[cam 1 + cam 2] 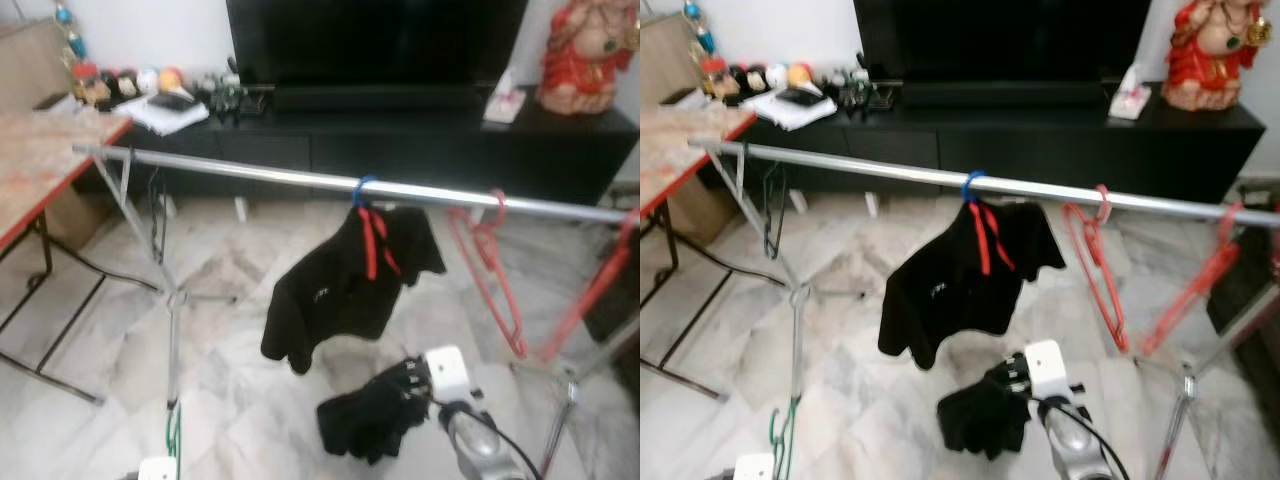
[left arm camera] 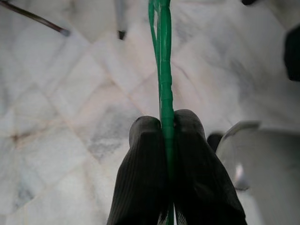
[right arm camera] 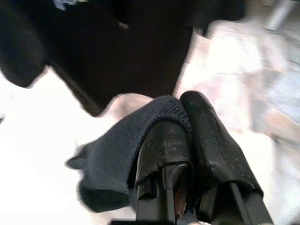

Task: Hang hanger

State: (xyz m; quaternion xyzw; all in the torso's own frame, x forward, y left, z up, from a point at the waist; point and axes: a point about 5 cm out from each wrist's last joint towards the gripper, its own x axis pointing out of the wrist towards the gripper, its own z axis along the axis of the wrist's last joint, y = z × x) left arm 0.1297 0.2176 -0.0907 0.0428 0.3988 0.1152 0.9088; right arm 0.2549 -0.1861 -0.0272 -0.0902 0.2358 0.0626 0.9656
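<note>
Left gripper (image 2: 167, 136) pinches the green hanger (image 2: 163, 65), its length pointing up toward the rail (image 1: 300, 180) overhead; right gripper (image 3: 187, 117) clamps dark cloth (image 1: 365, 415), lower right

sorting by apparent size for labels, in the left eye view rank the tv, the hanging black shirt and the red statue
1. tv, clearly largest.
2. hanging black shirt.
3. red statue, smallest, though cut off by the frame edge and farther away than the shirt.

white marble floor (image 1: 90, 330), black tv console (image 1: 400, 140), dark television (image 1: 380, 40), wooden table (image 1: 30, 150)
</note>
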